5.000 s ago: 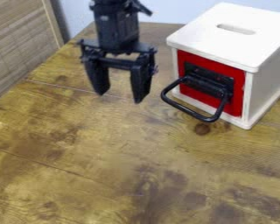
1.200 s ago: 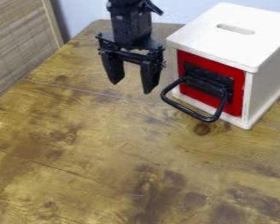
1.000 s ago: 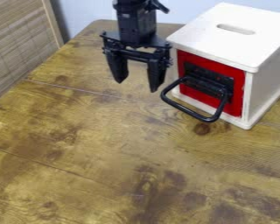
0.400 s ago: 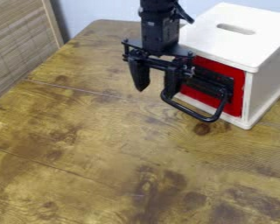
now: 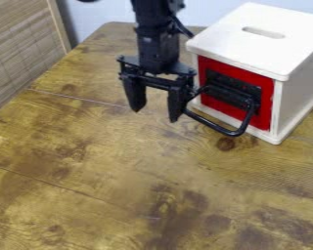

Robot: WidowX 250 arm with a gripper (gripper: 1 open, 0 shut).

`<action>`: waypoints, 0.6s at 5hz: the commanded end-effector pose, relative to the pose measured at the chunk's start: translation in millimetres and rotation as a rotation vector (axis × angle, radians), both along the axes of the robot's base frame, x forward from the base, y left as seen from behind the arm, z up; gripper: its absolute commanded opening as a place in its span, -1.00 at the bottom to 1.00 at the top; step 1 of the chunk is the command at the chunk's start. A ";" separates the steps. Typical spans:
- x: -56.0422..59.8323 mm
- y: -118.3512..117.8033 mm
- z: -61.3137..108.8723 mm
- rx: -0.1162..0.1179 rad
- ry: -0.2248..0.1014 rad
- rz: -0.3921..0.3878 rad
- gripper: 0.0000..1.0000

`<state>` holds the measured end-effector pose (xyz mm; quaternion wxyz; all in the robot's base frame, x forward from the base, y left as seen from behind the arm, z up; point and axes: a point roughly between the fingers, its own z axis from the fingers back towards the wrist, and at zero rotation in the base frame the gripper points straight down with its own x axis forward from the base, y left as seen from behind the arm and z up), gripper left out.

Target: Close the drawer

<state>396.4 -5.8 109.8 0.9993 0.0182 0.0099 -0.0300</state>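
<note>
The drawer (image 5: 237,91) sits in a white box (image 5: 280,37) at the right side of the wooden worktop (image 5: 101,186), toward the far right corner. Its red front faces the left and near edges of the worktop, turned at a slant. The front's wider direction runs slantwise, from the far left down to the near right, with the black plate set in the red and the big black loop handle (image 5: 219,126) standing out toward the near left. The loop's long bar slopes the same way, its right end nearer the worktop's near edge. The box has a slot in its top, and that slot's long axis slants likewise. The black gripper (image 5: 156,109) hangs fingers down to the left of the drawer front, its fingers spread with a gap between them. The right finger is beside the loop's left end; whether they touch, I cannot tell.
</note>
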 end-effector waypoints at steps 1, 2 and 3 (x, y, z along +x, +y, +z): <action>2.3 7.5 37.7 0.004 -0.114 0.013 1.00; 9.9 -2.1 37.4 0.005 -0.116 -0.023 1.00; 16.2 -11.8 37.1 0.005 -0.118 -0.060 1.00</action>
